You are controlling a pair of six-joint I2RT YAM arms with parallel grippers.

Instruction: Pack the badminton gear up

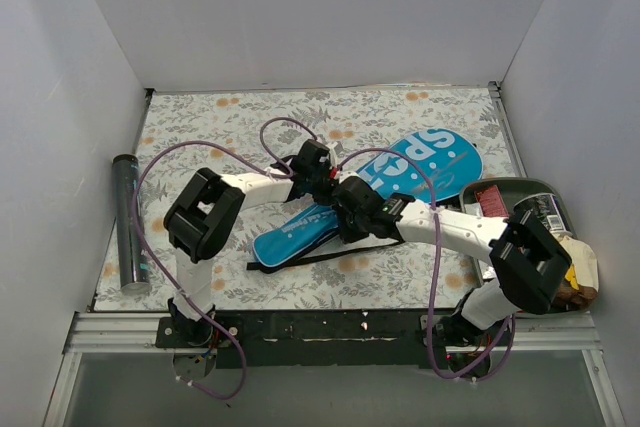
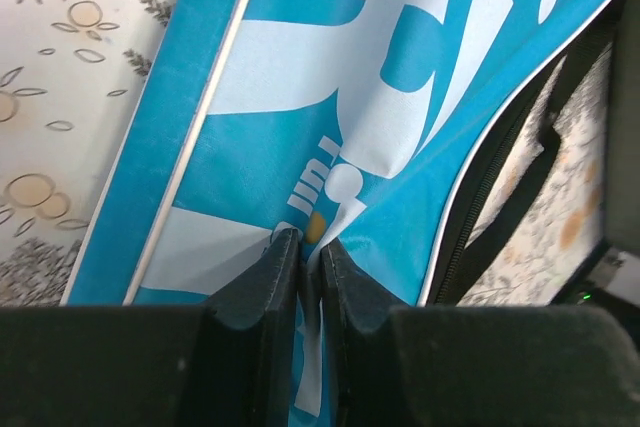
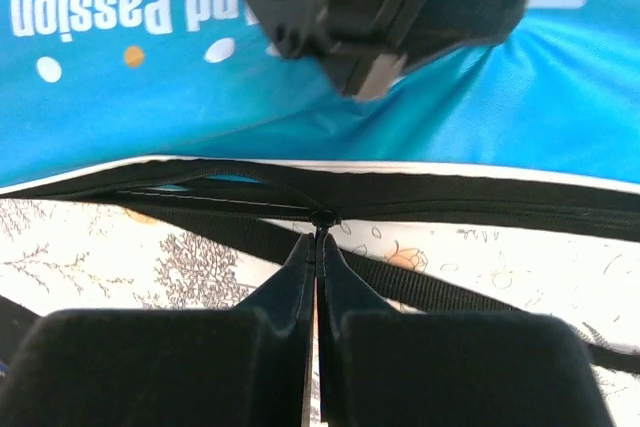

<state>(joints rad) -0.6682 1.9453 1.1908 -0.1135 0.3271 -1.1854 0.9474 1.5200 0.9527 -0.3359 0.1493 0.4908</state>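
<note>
The long blue racket cover [image 1: 430, 162] lettered "SPORT" lies slantwise on the flowered tabletop. My left gripper [image 1: 314, 179] is over its middle, and in the left wrist view it [image 2: 308, 239] is shut on a pinched fold of the cover fabric [image 2: 300, 77]. My right gripper [image 1: 352, 215] is at the cover's near edge. In the right wrist view it [image 3: 318, 237] is shut on the zipper pull [image 3: 322, 218] of the black zipper along the cover [image 3: 300, 97]. The grey tube [image 1: 128, 222] lies at the far left. Rackets and shuttlecocks are out of view.
A dark tray [image 1: 520, 183] with food packets and a can stands at the right, beside my right arm. The cover's black strap [image 1: 330, 257] trails on the cloth in front of it. White walls close in three sides. The left gripper body [image 3: 380, 7] shows above the zipper.
</note>
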